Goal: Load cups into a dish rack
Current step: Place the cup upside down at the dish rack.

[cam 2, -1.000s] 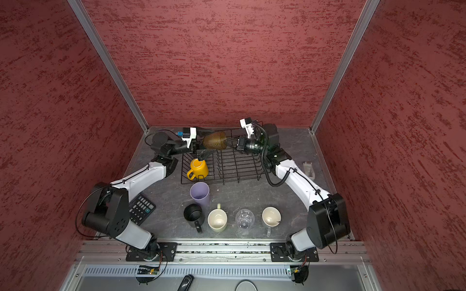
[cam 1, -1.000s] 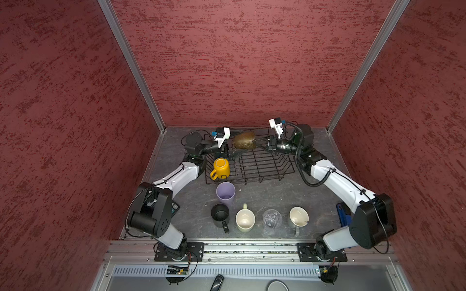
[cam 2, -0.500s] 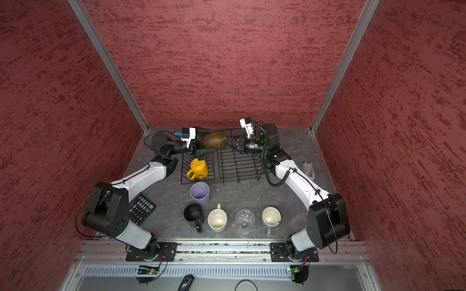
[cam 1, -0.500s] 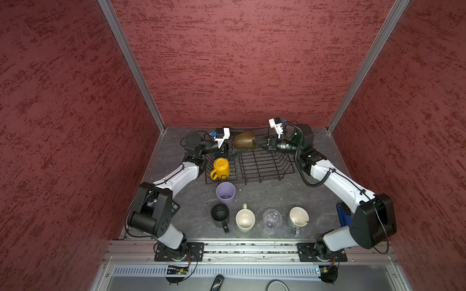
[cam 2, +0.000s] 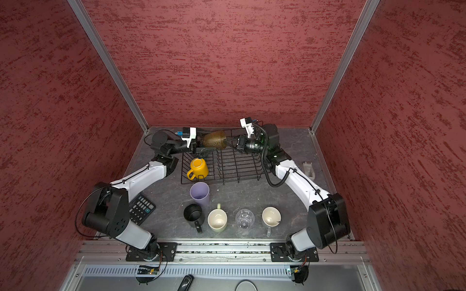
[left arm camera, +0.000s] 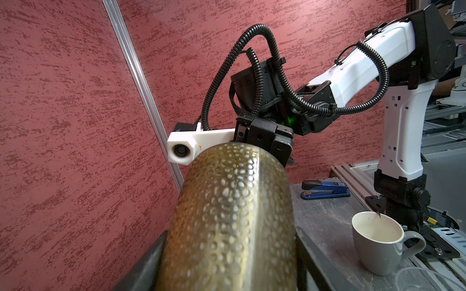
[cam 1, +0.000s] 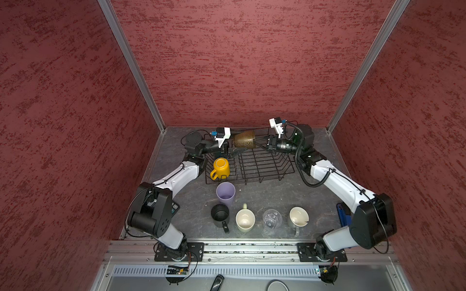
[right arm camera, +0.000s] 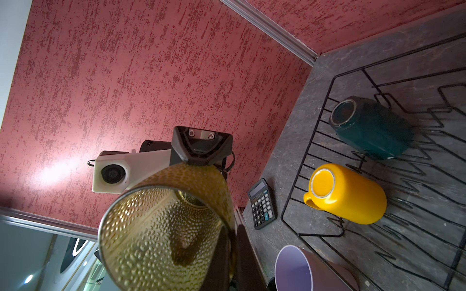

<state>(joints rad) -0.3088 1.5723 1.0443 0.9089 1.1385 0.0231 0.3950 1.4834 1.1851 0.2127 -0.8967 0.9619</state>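
A brown glass [cam 1: 244, 139] [cam 2: 214, 139] hangs on its side above the back of the black wire dish rack [cam 1: 252, 179] [cam 2: 227, 180]. My left gripper [cam 1: 228, 147] [left arm camera: 230, 231] is partly open around its body near the base. My right gripper [cam 1: 258, 141] [right arm camera: 230, 239] is shut on its rim. A yellow mug [cam 1: 220, 167] [right arm camera: 350, 194] and a teal mug [right arm camera: 373, 128] lie in the rack's left end. In front of the rack stands a lilac tumbler [cam 1: 225, 192]. Nearer the front edge stand a black mug [cam 1: 220, 215], a cream mug [cam 1: 245, 220], a clear glass [cam 1: 271, 218] and a grey mug [cam 1: 298, 218].
A calculator [cam 2: 141, 209] lies left of the cups, partly under my left arm. A blue stapler [cam 1: 343, 216] sits by my right arm's base. A small white object [cam 2: 309, 170] lies right of the rack. Red walls close in three sides.
My left gripper has partly closed around the brown glass, which my right gripper was holding all along. Neither arm nor the glass has moved noticeably.
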